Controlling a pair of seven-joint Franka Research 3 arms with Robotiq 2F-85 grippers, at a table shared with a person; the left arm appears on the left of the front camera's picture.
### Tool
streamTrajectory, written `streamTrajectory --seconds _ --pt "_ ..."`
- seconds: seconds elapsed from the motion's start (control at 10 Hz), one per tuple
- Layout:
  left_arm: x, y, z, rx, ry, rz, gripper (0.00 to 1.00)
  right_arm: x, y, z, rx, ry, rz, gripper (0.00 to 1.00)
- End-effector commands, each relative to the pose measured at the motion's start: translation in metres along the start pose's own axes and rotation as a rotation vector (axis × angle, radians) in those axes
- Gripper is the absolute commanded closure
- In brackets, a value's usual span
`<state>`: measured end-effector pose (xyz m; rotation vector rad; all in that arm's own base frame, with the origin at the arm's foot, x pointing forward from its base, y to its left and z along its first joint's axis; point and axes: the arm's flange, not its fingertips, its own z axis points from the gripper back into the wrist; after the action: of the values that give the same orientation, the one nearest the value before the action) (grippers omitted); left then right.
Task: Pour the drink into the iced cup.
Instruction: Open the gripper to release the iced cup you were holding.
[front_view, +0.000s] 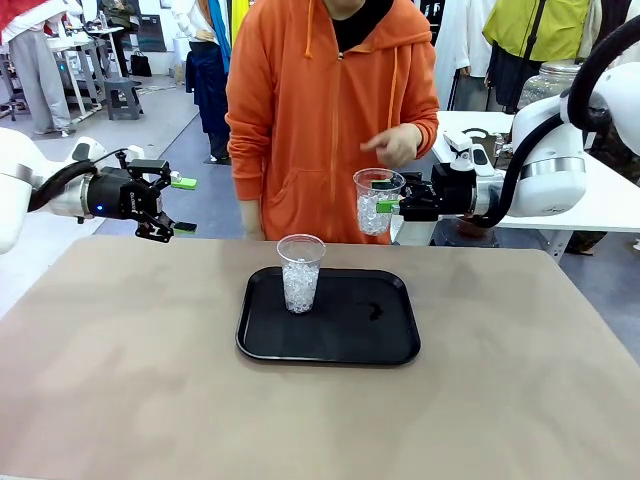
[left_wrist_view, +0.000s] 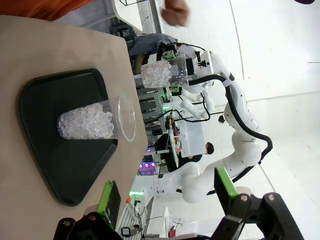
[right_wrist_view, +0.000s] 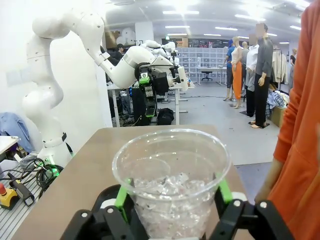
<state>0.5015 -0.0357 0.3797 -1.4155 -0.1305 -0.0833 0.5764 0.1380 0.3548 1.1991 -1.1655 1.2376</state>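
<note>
Your right tool (front_view: 381, 206) is closed on a clear plastic cup of ice (front_view: 372, 220). Its green pads press against the cup's sides about halfway down, and the right wrist view shows one pad on either side of it. The cup is upright and held in the air just past the far edge of the table (front_view: 120, 360), beyond the right half of the black tray (front_view: 370, 335) and close in front of the person's orange hoodie (front_view: 300, 120). The person's hand (front_view: 398, 147) hangs just above the cup's rim, not touching it. Your left tool (front_view: 181, 205) has its jaws spread wide with nothing between them. It hovers off the table's far left corner, well apart from both cups and pointing toward the middle. A second iced cup (front_view: 300, 275) stands upright on the tray near its far left corner, filled with ice to about two thirds. The tray lies flat at the centre of the table. Behind your right arm, a large glass jar (front_view: 550, 85) with a lid stands on a white table farther back. It is partly hidden by the arm, and you cannot tell from here whether the drink is in it.
</note>
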Motion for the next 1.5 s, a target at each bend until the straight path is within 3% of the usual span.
streamTrajectory --seconds 0.0,1.4 --pt "-0.0020 -0.0011 -0.0002 0.003 -0.004 -0.018 0.00 0.0017 0.0022 -0.0013 0.005 -0.013 0.018 0.20" --pt "-0.0020 -0.0011 -0.0002 0.003 -0.004 -0.018 0.00 0.0017 0.0022 -0.0013 0.005 -0.013 0.018 0.20"
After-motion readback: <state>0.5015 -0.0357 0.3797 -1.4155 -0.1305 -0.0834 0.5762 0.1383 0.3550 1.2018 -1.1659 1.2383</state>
